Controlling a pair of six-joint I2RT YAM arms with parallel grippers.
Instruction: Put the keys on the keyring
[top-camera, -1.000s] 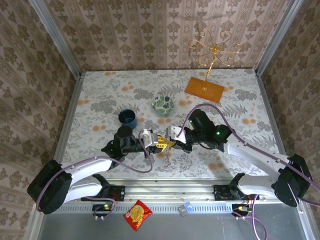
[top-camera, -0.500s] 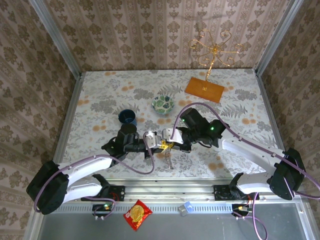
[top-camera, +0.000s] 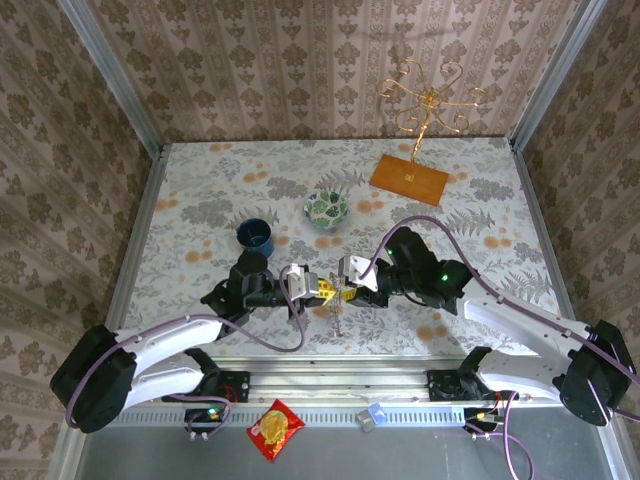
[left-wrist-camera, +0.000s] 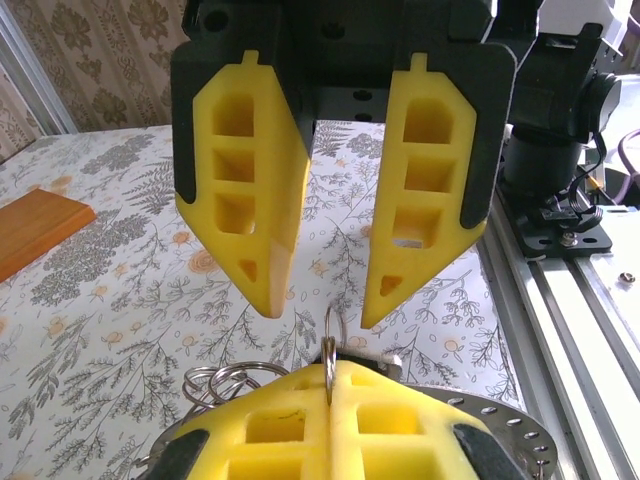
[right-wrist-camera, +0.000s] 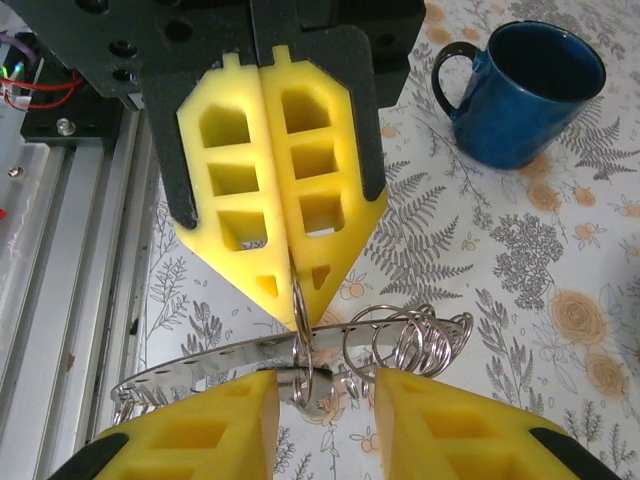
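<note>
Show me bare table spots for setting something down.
Bare: the far-left corner behind the mug; the right side between board and right wall. Crowded: near centre, where left gripper, shut on a small ring, meets the open right gripper at the keyring.

Top external: high behind the arm bases (top-camera: 215, 385), looking down and forward across the whole surface (top-camera: 200, 200); distant.
Left wrist: close-up, low, facing the right pincer (left-wrist-camera: 320, 305) head-on.
Right wrist: close-up, tilted down, facing the left pincer (right-wrist-camera: 293, 295), blue mug (right-wrist-camera: 525, 90) beyond.
Shared: both wrist views meet over the keyring (right-wrist-camera: 200, 365); overhead shows that spot front-centre.
</note>
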